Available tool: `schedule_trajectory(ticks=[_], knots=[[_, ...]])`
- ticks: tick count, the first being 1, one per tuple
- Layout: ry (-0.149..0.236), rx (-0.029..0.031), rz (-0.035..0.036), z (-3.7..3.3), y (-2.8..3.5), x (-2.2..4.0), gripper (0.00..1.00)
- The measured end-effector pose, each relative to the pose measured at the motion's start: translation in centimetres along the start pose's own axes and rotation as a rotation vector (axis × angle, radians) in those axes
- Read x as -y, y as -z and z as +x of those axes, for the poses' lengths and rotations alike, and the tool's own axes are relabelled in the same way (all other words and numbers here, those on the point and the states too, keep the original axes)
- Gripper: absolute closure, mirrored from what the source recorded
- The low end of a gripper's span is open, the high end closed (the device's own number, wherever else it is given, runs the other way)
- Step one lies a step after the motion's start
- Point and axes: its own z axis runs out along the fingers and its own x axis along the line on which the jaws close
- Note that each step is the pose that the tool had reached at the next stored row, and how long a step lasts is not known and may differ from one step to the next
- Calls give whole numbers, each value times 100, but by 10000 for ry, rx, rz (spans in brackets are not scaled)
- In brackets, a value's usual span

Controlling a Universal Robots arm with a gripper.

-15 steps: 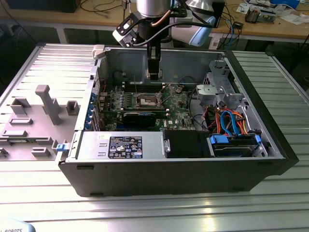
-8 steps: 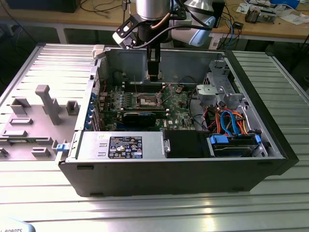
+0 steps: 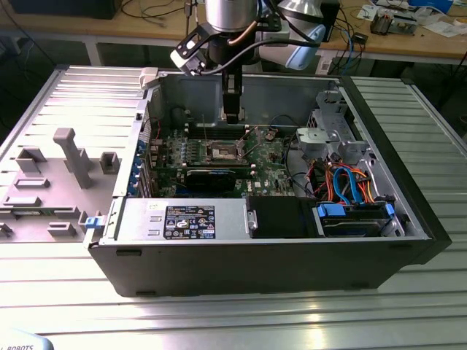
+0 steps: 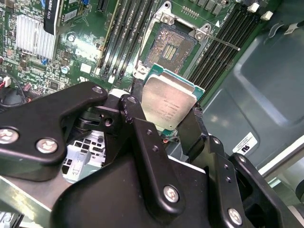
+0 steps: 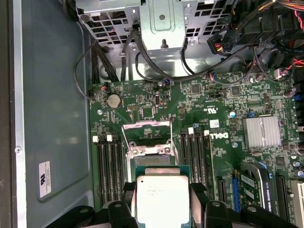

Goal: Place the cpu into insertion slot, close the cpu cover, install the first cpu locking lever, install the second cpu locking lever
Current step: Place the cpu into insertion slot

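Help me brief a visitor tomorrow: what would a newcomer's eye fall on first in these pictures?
The silvery cpu clamped in the black gripper stands out in both wrist views. Just beyond it lies the uncovered insertion slot on the green motherboard. In the exterior view, the opened computer case dominates the ribbed metal table.

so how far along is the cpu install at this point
Nothing looks finished yet. In hand: the gripper is shut on the cpu, held above the motherboard near the insertion slot. That slot shows bare contacts, with no chip in it, and a locking lever sticks out to one side of it. So all four steps are left.
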Motion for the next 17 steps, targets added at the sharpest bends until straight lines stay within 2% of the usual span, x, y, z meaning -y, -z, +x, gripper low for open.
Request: schedule_trajectory(ticks=[6,8,10,12,15,17], knots=[[46,-7,1,-9,-85,60,46],[288,-28,13,-12,-133,70,46],[741,-66,36,-13,-170,74,46],[1040,-90,51,-13,-199,76,46],[1151,-106,56,-8,-246,80,46],[1153,-105,58,-8,-246,80,46]])
